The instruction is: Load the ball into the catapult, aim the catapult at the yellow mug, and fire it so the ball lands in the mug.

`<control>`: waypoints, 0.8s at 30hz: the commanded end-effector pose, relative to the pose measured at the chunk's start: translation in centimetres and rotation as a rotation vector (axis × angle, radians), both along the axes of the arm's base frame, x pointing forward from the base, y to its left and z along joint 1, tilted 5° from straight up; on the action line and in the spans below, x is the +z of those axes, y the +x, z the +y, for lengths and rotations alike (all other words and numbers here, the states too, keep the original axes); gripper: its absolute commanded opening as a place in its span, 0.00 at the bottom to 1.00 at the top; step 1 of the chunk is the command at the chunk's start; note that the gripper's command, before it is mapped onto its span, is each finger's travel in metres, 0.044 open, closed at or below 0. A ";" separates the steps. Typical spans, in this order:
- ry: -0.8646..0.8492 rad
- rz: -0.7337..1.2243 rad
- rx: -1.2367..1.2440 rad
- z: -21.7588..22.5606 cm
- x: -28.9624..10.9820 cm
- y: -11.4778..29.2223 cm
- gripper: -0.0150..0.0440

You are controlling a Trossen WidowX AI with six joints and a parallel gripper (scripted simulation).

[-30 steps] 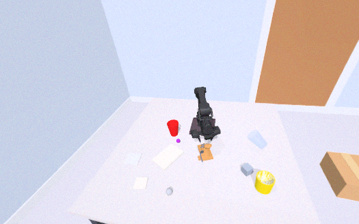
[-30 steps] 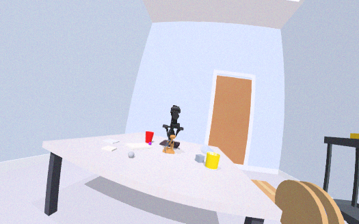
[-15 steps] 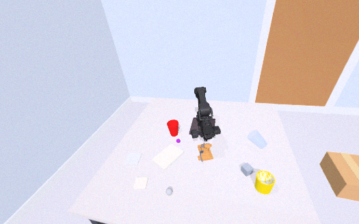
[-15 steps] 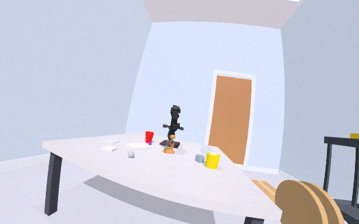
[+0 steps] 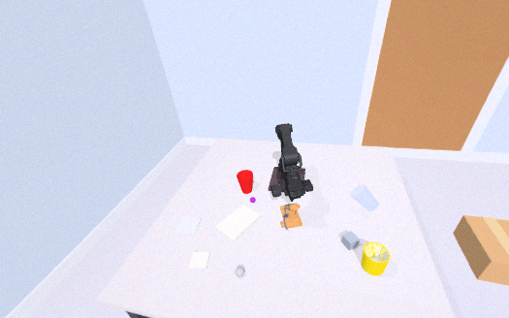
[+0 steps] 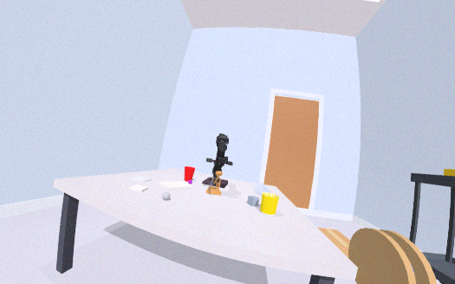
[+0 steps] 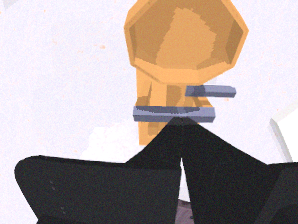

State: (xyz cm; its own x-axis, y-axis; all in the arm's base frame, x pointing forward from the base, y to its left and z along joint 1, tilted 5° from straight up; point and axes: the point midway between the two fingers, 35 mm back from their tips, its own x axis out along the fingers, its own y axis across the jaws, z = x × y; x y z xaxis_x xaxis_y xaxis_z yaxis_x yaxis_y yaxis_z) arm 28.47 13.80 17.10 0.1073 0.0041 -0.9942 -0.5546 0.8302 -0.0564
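The orange catapult [image 5: 290, 216] [image 6: 214, 187] stands at the middle of the white table [image 5: 302, 286], just in front of my arm's base. In the wrist view its spoon cup [image 7: 185, 36] is empty. My gripper [image 5: 291, 198] [image 7: 180, 124] is shut with its fingertips together right over the grey cross pin [image 7: 174, 113] on the catapult's arm; I see nothing between the fingers. A small purple ball [image 5: 252, 200] [image 6: 190, 182] lies on the table below the red cup. A pale grey ball [image 5: 239, 270] [image 6: 165, 196] lies near the front. The yellow mug [image 5: 375, 258] [image 6: 269, 203] stands upright at the front right.
A red cup [image 5: 245, 180] [image 6: 189, 173] stands left of the arm. A translucent blue cup [image 5: 365, 196] and a grey cube [image 5: 350, 239] [image 6: 253, 200] are on the right. White flat pads [image 5: 238, 221] [image 5: 199, 260] lie left of the catapult. A cardboard box [image 5: 493, 249] sits off the table.
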 end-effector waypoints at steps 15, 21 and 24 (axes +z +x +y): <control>-0.007 0.003 0.005 0.9 -2.4 1.7 0.25; -0.007 0.003 0.005 1.3 -3.2 2.2 0.25; -0.006 0.002 0.005 1.4 -3.6 2.5 0.25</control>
